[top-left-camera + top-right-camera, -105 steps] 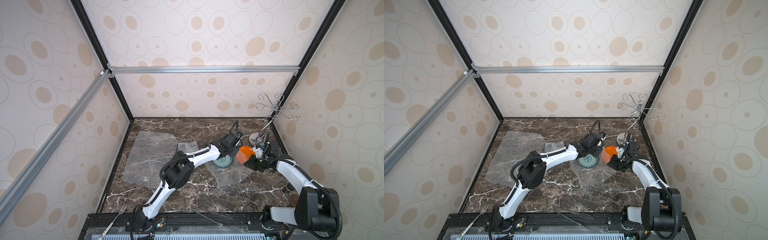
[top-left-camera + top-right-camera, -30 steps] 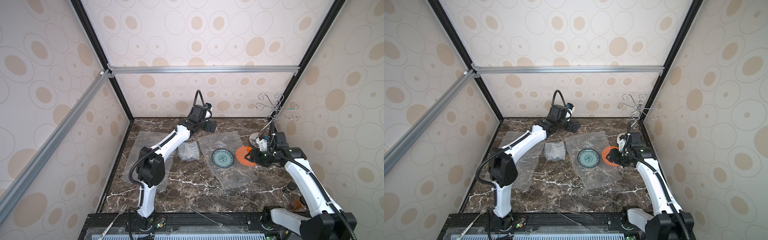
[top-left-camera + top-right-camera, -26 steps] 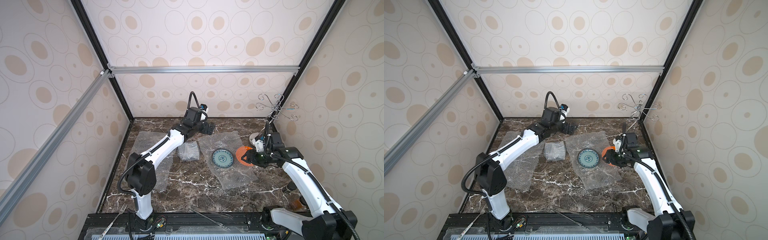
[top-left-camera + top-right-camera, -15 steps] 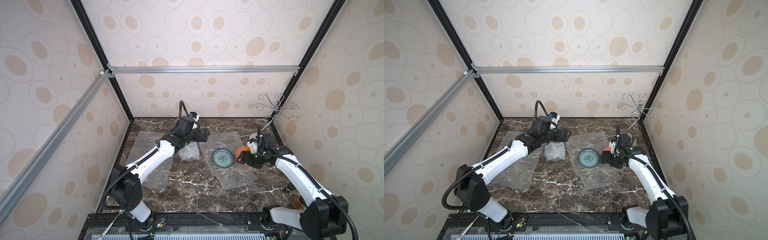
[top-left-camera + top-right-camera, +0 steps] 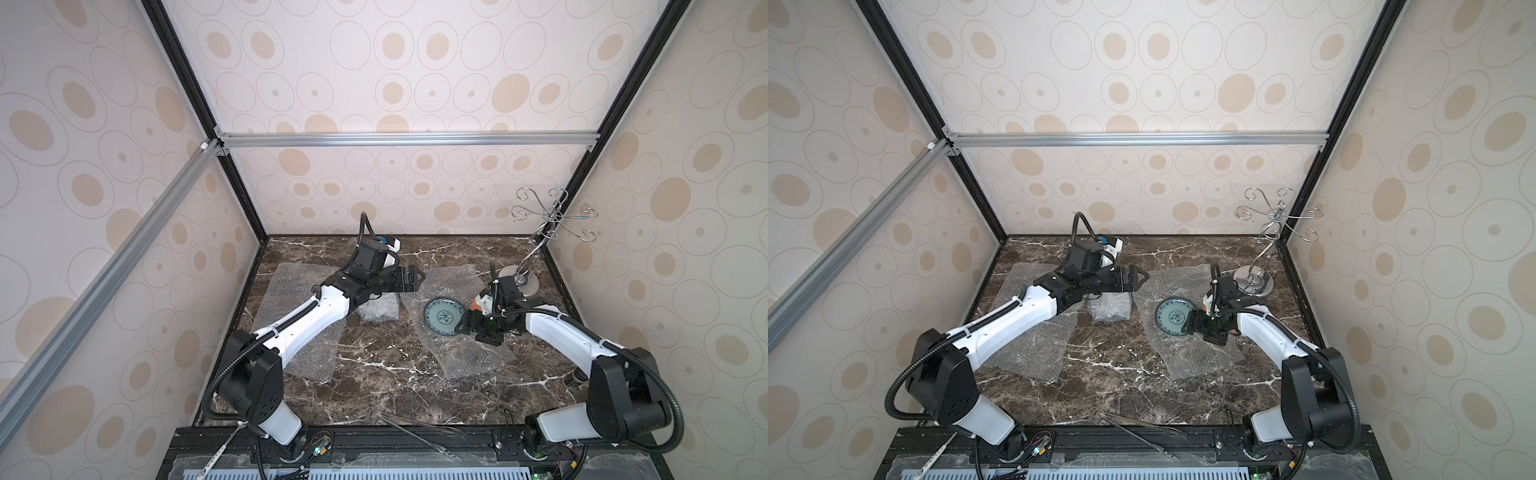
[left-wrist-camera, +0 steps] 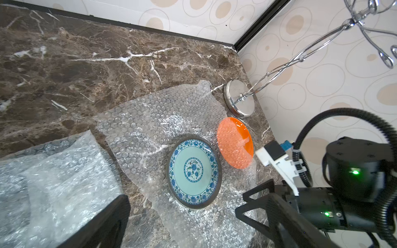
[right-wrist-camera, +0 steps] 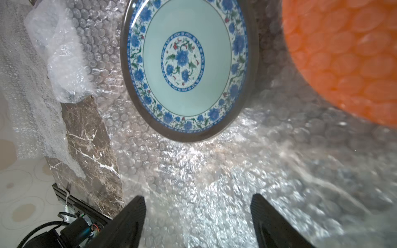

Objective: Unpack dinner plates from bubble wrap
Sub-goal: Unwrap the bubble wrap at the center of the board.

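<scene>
1. Tracking the biggest movers first: two white-and-black robot arms. Left arm back in from the rear wall, reaching across the dark marble tabletop (image 5: 374, 374); right arm drawn toward the centre.
2. Counting clear bubble wrap next, three pieces: flat sheet (image 5: 291, 282) under the left arm, open sheet (image 5: 461, 357) at the right, folded bundle (image 5: 379, 309) between them. Not yet opened, that bundle; probably hiding the third plate.
3. One chrome wire stand, silver disc base (image 6: 238, 101) in the far right corner.
4. Two plates on show. Pale round plate with a blue floral band and dark rim (image 6: 193, 171), bare on the open sheet. Bright orange round plate (image 6: 235, 142) just beside it, lying flat, bubble texture across it. No black plate in sight.
5. Left gripper (image 5: 417, 279) spread wide, empty, hanging near both bundle and open sheet. Right gripper (image 7: 197, 198) wider than a second ago, off the orange plate, jaws parted and empty, low over the sheet just short of the patterned rim. Looks like one plate freed, patterned plate next.
</scene>
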`<state>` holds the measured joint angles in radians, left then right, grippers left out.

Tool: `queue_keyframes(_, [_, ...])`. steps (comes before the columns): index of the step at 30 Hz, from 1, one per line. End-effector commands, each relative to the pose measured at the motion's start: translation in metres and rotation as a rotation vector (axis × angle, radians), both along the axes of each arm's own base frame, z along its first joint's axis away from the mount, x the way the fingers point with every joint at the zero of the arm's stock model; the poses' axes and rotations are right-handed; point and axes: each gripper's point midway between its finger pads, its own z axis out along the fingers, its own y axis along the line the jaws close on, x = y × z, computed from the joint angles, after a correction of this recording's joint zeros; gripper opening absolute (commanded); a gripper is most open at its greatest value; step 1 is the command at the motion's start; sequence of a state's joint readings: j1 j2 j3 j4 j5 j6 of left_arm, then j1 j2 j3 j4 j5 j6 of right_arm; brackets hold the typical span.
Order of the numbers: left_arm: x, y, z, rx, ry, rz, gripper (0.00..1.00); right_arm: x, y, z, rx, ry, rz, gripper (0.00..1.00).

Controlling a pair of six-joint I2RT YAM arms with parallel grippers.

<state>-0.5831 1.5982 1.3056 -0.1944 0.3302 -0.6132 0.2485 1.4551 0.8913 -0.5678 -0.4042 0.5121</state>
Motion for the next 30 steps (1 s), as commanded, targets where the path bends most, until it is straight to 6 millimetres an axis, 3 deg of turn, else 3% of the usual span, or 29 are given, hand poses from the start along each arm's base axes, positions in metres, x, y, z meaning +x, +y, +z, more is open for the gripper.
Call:
queue_keyframes(1, [0.009, -0.007, 0.030, -0.046, -0.062, -0.013, 1.00, 0.011, 0.010, 0.000, 0.041, -0.005, -0.026, 0.80])
queue_keyframes(7, [0.012, -0.007, 0.034, -0.051, -0.082, -0.024, 0.99, 0.019, 0.011, 0.000, 0.035, -0.005, -0.042, 0.80])
queue_keyframes(17, [0.023, -0.011, 0.046, -0.113, -0.084, -0.034, 1.00, 0.009, 0.008, -0.017, 0.027, 0.048, -0.088, 0.80])
queue_keyframes(30, [0.016, -0.017, 0.057, -0.221, -0.084, -0.071, 1.00, 0.000, 0.004, -0.022, 0.019, 0.072, -0.124, 0.81])
